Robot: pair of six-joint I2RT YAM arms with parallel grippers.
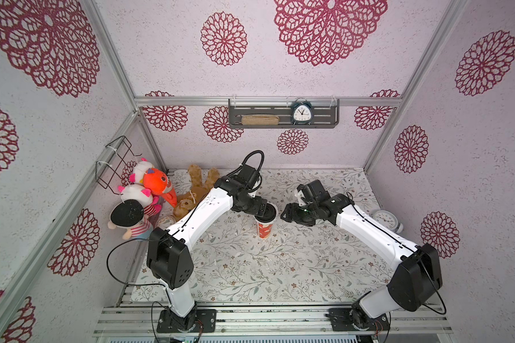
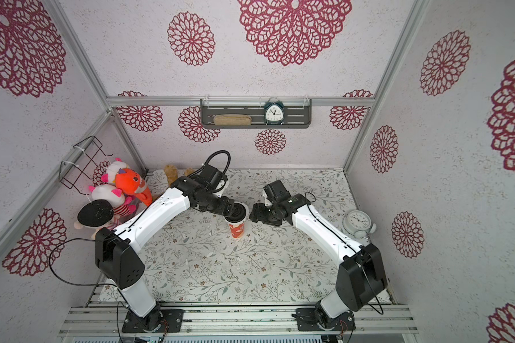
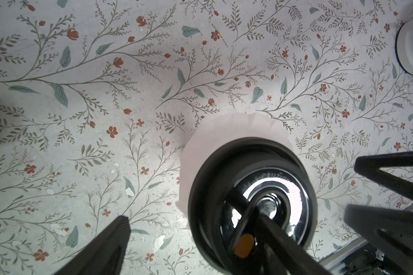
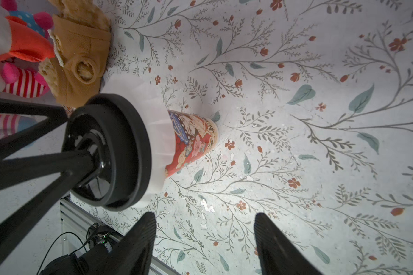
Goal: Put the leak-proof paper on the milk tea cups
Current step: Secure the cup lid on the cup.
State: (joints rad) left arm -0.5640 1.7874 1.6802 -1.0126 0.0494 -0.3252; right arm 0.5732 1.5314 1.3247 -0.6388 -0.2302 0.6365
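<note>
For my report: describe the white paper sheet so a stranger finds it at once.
On the flowered table, one red-and-white cup stands near the middle. The paper drapes over its rim, under a black lid. It is thin, white and crinkled, unlike the glossy lid.

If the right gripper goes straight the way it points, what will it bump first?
Probably the tall paper cup with the red printed bottom, which stands right ahead of the right gripper, under its round white paper and black plastic lid. Depth is hard to judge.

Walls (image 1: pixel 250 74): printed with crimson flower medallions
Shelf (image 1: pixel 324 125): grey, mounted on rear wall
Counter (image 1: pixel 280 267): covered with leafy print
</note>
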